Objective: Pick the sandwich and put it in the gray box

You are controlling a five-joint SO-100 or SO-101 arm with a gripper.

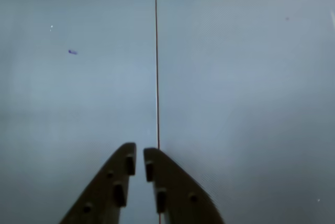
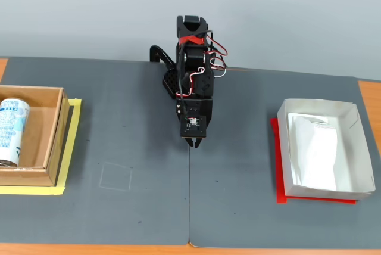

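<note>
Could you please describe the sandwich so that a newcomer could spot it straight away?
In the fixed view, look right of the arm to the gray box on red backing. The sandwich lies inside it: a flat white wrapped pack, unlike the printed can in the brown box.

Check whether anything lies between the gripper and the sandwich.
Nothing visible does. In the fixed view, bare mat separates the gripper from the gray box at right, where the sandwich already lies; only the box's low wall intervenes.
</note>
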